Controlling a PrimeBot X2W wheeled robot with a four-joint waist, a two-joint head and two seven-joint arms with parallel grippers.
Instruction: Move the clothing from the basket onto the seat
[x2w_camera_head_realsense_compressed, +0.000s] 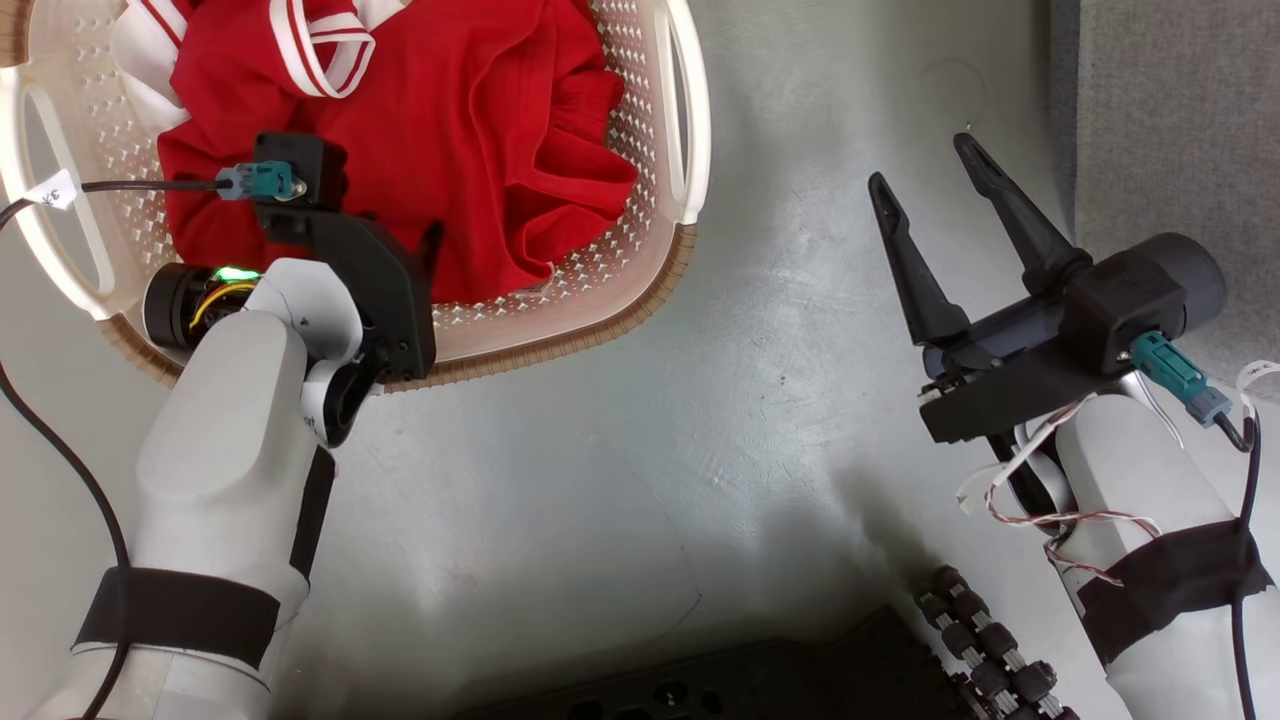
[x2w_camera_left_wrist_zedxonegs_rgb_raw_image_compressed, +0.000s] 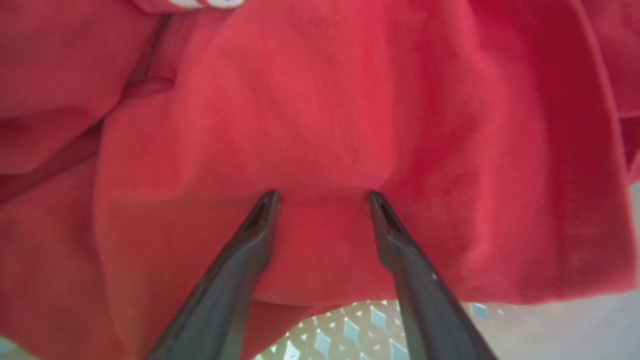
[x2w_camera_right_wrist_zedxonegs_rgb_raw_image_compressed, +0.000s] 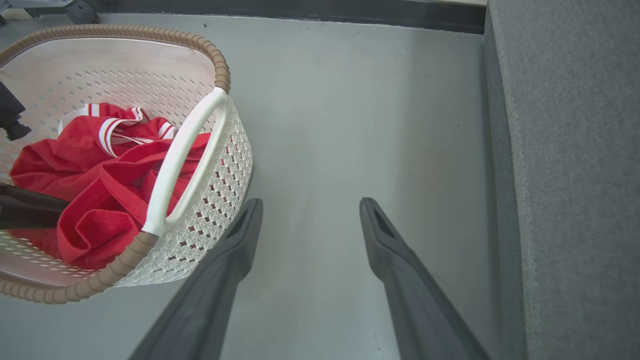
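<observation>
1. The soft bright-red garments with white stripe trim lie crumpled together inside the cream-white perforated plastic oval basket with the brown woven-look rim. None of the cloth is on the light-grey woven upholstered seat cushion at the far right.
2. The left gripper is down in the basket, straight onto the heap. Its jaws stand apart, and both dark fingertips press into the red cloth with a low bulge of fabric between them. Nothing is pinched yet.
3. The right gripper hangs over the smooth grey floor between basket and seat, its jaws spread wide and holding nothing.
4. The relation that matters is that the clothing sits directly at the left fingertips, while the seat lies well off to the robot's right, beyond the right gripper. The left arm is plainly the nearer one for the pick, and the right arm is the nearer one to the seat.
5. The heap shows no clear long axis, so I judge that the bulge between the jaws is the natural place to bite.
</observation>
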